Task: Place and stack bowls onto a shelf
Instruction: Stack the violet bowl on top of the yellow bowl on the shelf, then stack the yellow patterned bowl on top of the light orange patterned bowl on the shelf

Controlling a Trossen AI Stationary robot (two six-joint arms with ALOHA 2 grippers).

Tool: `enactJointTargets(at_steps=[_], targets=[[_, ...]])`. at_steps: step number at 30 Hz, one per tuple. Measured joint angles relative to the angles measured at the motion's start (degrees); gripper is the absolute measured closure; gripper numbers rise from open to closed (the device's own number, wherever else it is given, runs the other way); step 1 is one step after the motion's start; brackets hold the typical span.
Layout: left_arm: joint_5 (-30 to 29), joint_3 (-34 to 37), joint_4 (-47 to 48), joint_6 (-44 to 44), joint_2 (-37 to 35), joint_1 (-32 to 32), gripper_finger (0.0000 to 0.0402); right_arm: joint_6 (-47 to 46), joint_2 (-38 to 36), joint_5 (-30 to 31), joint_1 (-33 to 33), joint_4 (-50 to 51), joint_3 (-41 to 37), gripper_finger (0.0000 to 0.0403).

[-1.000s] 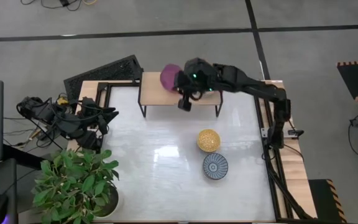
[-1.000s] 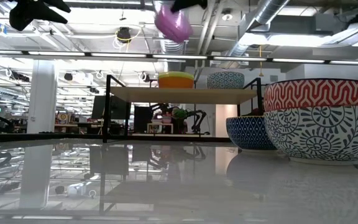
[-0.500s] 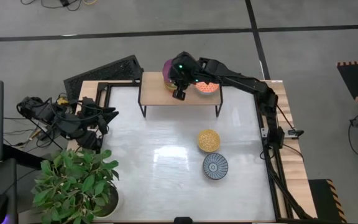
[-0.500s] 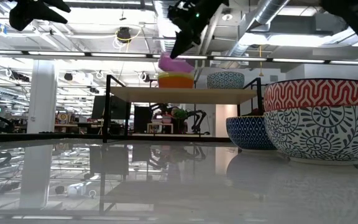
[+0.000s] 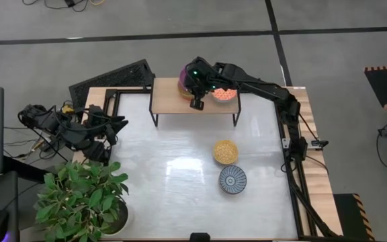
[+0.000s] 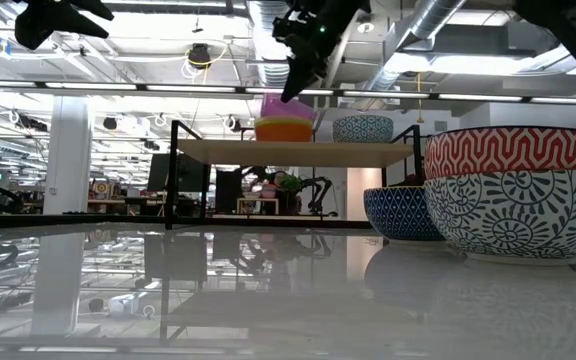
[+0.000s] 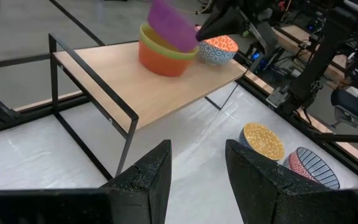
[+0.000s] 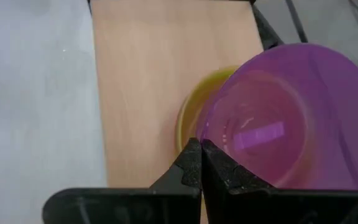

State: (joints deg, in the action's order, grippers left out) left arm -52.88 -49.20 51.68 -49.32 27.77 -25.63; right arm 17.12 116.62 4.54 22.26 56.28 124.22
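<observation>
A magenta bowl (image 8: 278, 118) sits tilted in a stack of a yellow-green bowl (image 8: 188, 112) and an orange bowl (image 7: 160, 61) on the wooden shelf (image 5: 170, 101). My right gripper (image 8: 197, 152) is above the stack, shut on the magenta bowl (image 7: 171, 25). An orange-patterned bowl (image 5: 223, 95) stands on the shelf to the right of the stack. A yellow bowl (image 5: 225, 152) and a blue-grey lined bowl (image 5: 232, 179) rest on the white table. My left gripper (image 7: 194, 180) is open at the table's left edge, far from the shelf. My right gripper pinches the magenta bowl's rim (image 8: 211, 127) on its near side, between the two fingers (image 8: 188, 167). It comes from above, slanting down. The bowl is tilted, and its lower part sits inside the yellow-green bowl on top of the stack.
A potted plant (image 5: 82, 195) stands at the table's near-left corner. Cables and the left arm (image 5: 72, 131) lie along the left edge. A dark perforated panel (image 5: 109, 77) lies beyond the far-left corner. The white tabletop (image 5: 173, 168) spreads out in front of the shelf.
My right gripper has come down over the shelf, staying shut. The magenta bowl has gone from high above the shelf down into the stack, where it now sits tilted. In the last half second it has sunk only slightly.
</observation>
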Motion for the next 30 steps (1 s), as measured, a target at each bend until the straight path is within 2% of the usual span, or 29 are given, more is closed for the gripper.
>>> enactJointTargets(at_steps=[8,16,21,25,30], targets=[[0.0,0.01,-0.01,0.0,0.0,0.02,0.0266,0.37,0.0,-0.07,0.23,-0.24,0.0,0.0383],[0.0,0.0,-0.04,-0.02,-0.01,0.0,0.0266,0.53,0.0,-0.01,0.08,-1.73,0.0,0.03],[0.0,0.01,-0.04,-0.02,0.0,0.0,0.0266,-0.85,-0.43,0.45,-0.36,-2.48,0.0,0.0267],[0.0,0.0,-0.04,-0.02,0.0,0.01,0.0266,-2.07,-1.72,0.4,-1.08,-2.34,1.91,0.0262],[0.0,0.01,-0.09,-0.02,0.0,0.02,0.0266,-6.6,-5.05,0.33,-2.7,-1.13,8.48,0.0268]])
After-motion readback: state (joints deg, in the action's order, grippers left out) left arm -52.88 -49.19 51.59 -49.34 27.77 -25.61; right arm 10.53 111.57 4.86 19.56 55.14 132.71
